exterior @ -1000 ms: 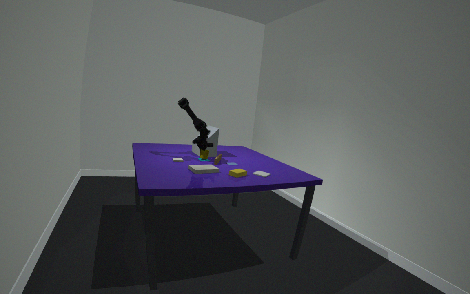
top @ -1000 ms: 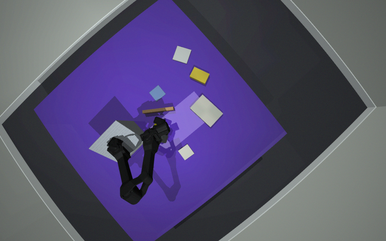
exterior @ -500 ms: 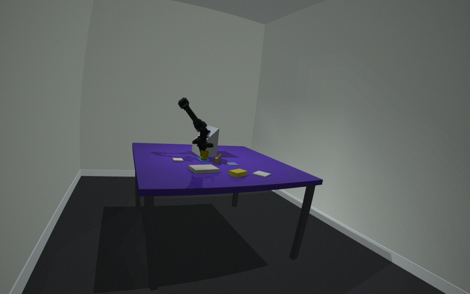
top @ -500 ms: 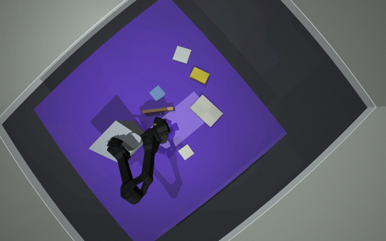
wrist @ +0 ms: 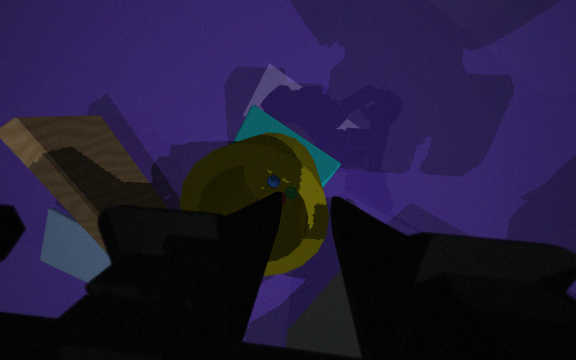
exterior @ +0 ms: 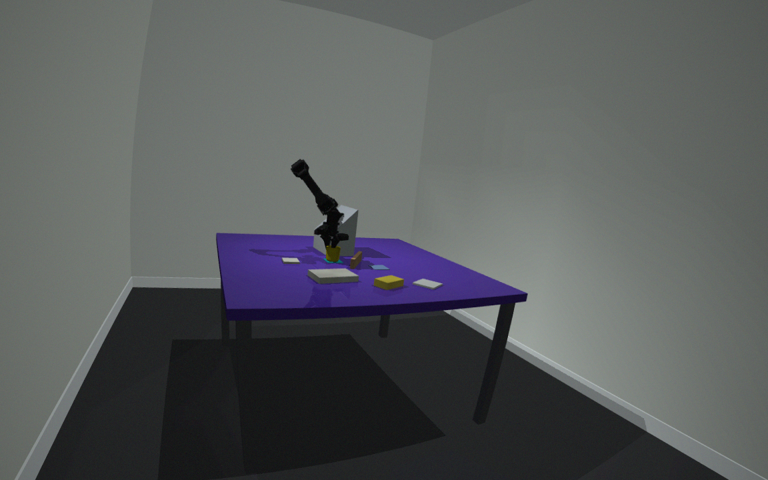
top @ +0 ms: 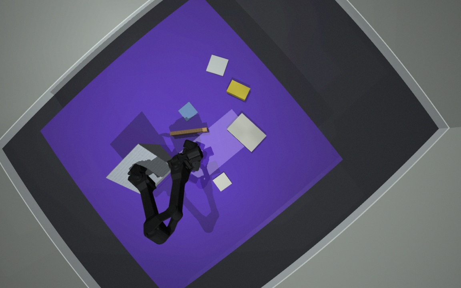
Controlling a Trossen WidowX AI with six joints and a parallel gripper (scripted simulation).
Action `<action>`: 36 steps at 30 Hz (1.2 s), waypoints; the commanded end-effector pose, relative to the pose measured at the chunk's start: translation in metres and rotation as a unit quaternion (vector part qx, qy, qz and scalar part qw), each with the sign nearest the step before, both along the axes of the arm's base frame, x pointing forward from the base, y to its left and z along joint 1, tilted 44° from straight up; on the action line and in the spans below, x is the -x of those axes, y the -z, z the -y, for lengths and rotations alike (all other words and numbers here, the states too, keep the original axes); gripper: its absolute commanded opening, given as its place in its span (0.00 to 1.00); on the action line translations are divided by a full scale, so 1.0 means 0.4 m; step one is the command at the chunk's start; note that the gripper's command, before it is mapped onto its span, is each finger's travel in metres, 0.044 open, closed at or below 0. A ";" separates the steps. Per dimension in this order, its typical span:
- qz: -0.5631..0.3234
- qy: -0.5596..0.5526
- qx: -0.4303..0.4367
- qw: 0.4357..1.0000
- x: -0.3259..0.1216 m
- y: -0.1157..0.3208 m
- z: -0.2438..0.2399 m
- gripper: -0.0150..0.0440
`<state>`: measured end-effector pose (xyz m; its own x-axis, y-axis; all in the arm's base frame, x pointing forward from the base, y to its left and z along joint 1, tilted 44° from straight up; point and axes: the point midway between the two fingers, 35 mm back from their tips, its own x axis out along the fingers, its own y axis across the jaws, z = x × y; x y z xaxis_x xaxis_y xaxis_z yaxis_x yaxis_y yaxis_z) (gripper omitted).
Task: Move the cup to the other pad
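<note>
Two marbles, a blue one (wrist: 273, 181) and a green one (wrist: 291, 193), show inside the yellow cup (wrist: 248, 200), which stands upright on the teal pad (wrist: 288, 145) in the wrist view. Going left to right there: a pale blue square (wrist: 70, 245) lies flat at the far left, a wooden block (wrist: 75, 155) stands on edge just beside it, then comes the cup, and the teal pad pokes out from under the cup's far right side. The gripper (wrist: 305, 210) hangs over the cup with its fingers parted; the left finger (wrist: 258, 235) sits over the cup's mouth and the right finger (wrist: 363, 240) stands outside the wall with a gap showing, so the cup wall is between them but not pinched. From the room view, the cup (exterior: 332, 253) rests on the purple table (exterior: 375, 298), near the block (exterior: 355, 259).
</note>
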<state>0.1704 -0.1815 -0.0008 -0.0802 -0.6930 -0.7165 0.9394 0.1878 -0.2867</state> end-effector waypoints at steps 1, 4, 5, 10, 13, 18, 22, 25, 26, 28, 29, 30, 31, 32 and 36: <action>0.001 0.001 0.000 1.000 -0.003 -0.005 -0.005 0.50; 0.001 0.001 0.000 1.000 -0.004 -0.010 -0.010 0.50; 0.001 0.001 0.000 1.000 -0.005 -0.011 -0.012 0.50; 0.001 0.001 -0.001 1.000 -0.007 -0.019 -0.021 0.50; 0.001 0.001 -0.002 1.000 -0.008 -0.024 -0.026 0.50; 0.001 0.001 -0.002 1.000 -0.010 -0.032 -0.036 0.50; 0.001 0.001 -0.003 1.000 -0.012 -0.039 -0.043 0.50; 0.001 0.001 -0.003 1.000 -0.013 -0.044 -0.049 0.50; 0.001 0.001 -0.003 1.000 -0.013 -0.046 -0.051 0.50; 0.001 0.001 -0.003 1.000 -0.013 -0.049 -0.055 0.50; 0.001 0.001 -0.003 1.000 -0.014 -0.051 -0.057 0.50; 0.001 0.001 -0.003 1.000 -0.014 -0.052 -0.059 0.50; 0.001 0.001 -0.003 1.000 -0.014 -0.054 -0.061 0.50; 0.001 0.001 -0.003 1.000 -0.014 -0.056 -0.063 0.50; 0.000 0.000 -0.003 1.000 -0.015 -0.062 -0.070 0.50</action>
